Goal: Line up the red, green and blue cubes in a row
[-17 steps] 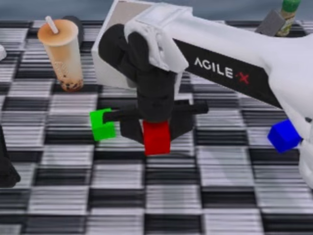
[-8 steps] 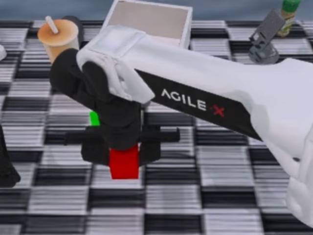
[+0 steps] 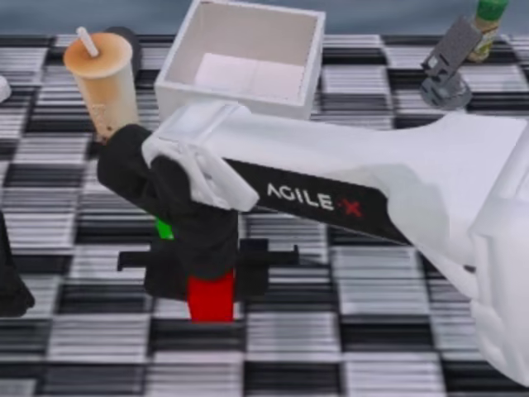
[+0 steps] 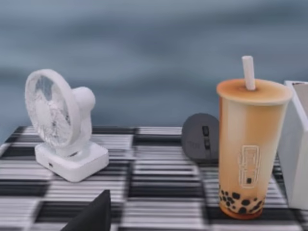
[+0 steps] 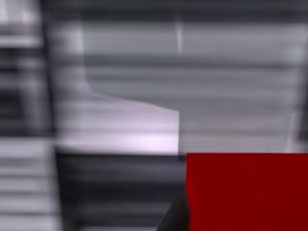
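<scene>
My right gripper is shut on the red cube, which sits low over the checkered table at the front left. In the right wrist view the red cube fills one corner, close over the table. Only a thin sliver of the green cube shows, just behind the gripper's black body. The blue cube is hidden under my right arm's white forearm. My left arm stays parked at the table's left edge.
A large white square box stands at the back. A bubble tea cup is at the back left, with a white fan and a dark disc nearby. A grey object and a green-topped bottle stand at the back right.
My right gripper has carried the red cube leftward and then toward the front. The arm now covers the blue cube and nearly all of the green one, and it has uncovered the white box.
</scene>
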Robot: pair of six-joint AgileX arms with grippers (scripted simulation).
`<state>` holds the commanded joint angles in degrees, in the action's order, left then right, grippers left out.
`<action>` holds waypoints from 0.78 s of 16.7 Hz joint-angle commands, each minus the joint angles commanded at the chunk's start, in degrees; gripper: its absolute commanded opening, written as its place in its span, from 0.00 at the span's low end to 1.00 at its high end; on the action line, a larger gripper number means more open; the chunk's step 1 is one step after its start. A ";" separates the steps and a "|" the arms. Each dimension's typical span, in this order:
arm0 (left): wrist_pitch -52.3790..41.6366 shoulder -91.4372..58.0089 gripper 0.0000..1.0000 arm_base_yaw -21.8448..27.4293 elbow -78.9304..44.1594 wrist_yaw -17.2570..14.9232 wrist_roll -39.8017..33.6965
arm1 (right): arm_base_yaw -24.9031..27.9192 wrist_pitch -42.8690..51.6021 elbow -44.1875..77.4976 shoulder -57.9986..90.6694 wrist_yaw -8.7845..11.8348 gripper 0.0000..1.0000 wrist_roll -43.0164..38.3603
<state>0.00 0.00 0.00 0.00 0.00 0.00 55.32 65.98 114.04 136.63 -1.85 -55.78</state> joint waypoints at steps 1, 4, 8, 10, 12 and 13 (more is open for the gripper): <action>0.00 0.00 1.00 0.00 0.00 0.00 0.00 | 0.07 -1.57 -1.51 0.27 -0.01 0.00 -0.01; 0.00 0.00 1.00 0.00 0.00 0.00 0.00 | 0.18 -2.88 -2.76 0.60 -0.03 0.00 -0.05; 0.00 0.00 1.00 0.00 0.00 0.00 0.00 | 0.18 -2.88 -2.76 0.60 -0.03 0.15 -0.05; 0.00 0.00 1.00 0.00 0.00 0.00 0.00 | 0.18 -2.88 -2.76 0.60 -0.03 0.30 -0.05; 0.00 0.00 1.00 0.00 0.00 0.00 0.00 | 0.18 -2.88 -2.76 0.60 -0.03 0.45 -0.05; 0.00 0.00 1.00 0.00 0.00 0.00 0.00 | 0.18 -2.88 -2.76 0.60 -0.03 0.53 -0.05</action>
<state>0.00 0.00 0.00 0.00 0.00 0.00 55.49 63.09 111.28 137.22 -1.89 -55.83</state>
